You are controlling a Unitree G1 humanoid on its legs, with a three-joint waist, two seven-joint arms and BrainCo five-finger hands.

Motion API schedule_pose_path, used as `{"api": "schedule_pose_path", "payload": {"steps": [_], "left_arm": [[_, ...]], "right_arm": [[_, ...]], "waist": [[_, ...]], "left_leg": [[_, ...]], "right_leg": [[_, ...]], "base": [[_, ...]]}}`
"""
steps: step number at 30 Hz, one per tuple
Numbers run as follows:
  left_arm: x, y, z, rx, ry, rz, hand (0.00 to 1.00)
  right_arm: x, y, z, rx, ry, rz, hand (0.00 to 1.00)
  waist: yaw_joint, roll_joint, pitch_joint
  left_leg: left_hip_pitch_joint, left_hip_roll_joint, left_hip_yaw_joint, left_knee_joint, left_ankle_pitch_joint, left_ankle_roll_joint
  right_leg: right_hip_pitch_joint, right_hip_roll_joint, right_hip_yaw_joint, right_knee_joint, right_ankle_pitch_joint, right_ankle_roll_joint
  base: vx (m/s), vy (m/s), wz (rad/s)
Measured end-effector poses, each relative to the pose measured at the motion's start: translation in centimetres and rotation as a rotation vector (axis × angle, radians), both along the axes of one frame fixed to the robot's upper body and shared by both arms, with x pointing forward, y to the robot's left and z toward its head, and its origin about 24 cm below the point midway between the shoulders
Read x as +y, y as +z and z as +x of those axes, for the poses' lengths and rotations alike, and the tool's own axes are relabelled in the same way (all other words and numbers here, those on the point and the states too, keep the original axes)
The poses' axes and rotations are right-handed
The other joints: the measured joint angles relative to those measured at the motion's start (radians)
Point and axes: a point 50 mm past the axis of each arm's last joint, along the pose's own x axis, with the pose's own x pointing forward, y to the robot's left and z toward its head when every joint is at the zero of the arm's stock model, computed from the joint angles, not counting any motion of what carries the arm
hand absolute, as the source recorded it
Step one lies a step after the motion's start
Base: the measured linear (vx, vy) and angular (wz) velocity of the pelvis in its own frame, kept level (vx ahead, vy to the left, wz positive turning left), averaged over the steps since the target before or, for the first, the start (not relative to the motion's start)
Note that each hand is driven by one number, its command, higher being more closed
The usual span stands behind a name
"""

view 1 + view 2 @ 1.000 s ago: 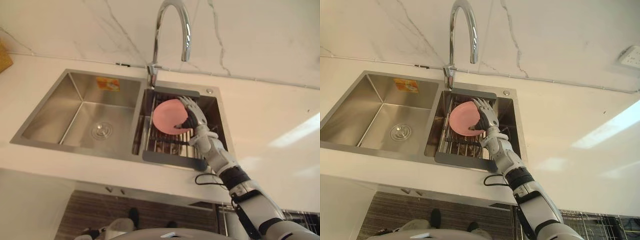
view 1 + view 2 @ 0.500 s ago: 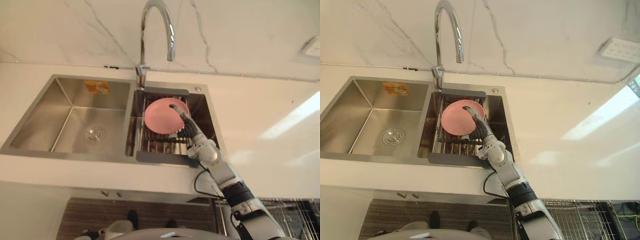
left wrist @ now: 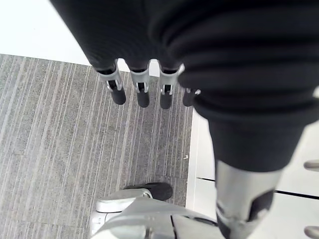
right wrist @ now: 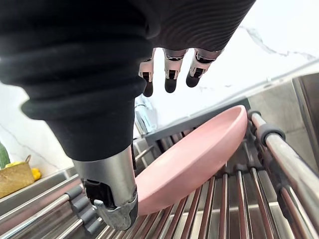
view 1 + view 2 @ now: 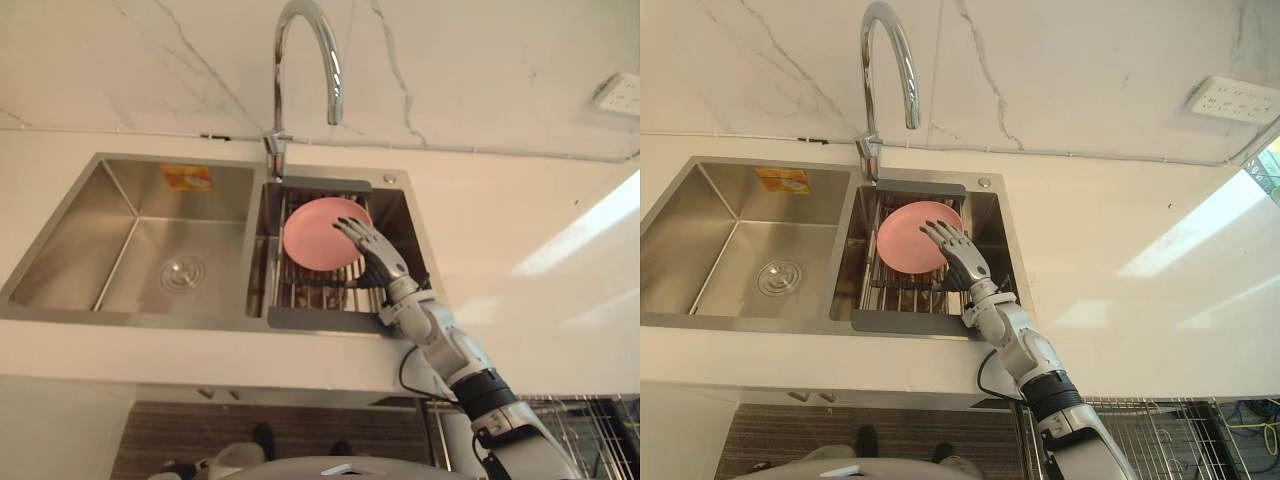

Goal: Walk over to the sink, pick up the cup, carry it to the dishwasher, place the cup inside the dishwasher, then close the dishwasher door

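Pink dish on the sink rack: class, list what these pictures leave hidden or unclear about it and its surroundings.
- Eye views: the right hand covers the pink dish's right edge; contact cannot be told.
- Right wrist view: the thumb hides the dish's near rim.
- Eye views: the dish hides the sink rack bars beneath it.
- Eye views: the wire basket, lower right, is cut off by the bottom edge.

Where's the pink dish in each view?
Left eye view: pink dish in the right basin of the sink, on the wire rack, right robot hand over its right edge.
Right eye view: pink dish on the same rack, left of centre.
Right wrist view: pink dish tilted on the rack bars.
Left wrist view: left robot hand over grey floor.
Shared landmark: the wire rack.
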Motion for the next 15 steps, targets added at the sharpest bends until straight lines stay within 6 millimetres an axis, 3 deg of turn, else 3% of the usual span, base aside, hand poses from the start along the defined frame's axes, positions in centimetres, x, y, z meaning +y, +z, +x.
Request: {"api": "schedule_pose_path", "payload": {"steps": [8,15], "left_arm": [[0.3,0.0,-0.1,0.004,-0.003,0.008,0.00],[0.2,0.1,0.1,-0.003,-0.005,0.002,0.00]], "right_arm": [[0.5,-1.4,0.5,-0.038,0.017,-0.207,0.00],[-0.3,-1.9,2.1,0.005,-0.060,-0.293,0.00]], "waist": [[0.007,-0.017,-0.018],[0.032,-0.018,-0.019]], "left_leg": [[-0.002,-0.003,-0.020,0.000,0.001,0.000],[-0.007,-0.010,-0.050,0.000,0.005,-0.001]], "right_leg": [[0.005,-0.001,-0.026,-0.002,-0.002,0.001],[0.014,-0.006,-0.054,-0.003,-0.009,0.008]], "base": [[0.00,0.019,0.08],[0.00,0.034,0.12]]}}
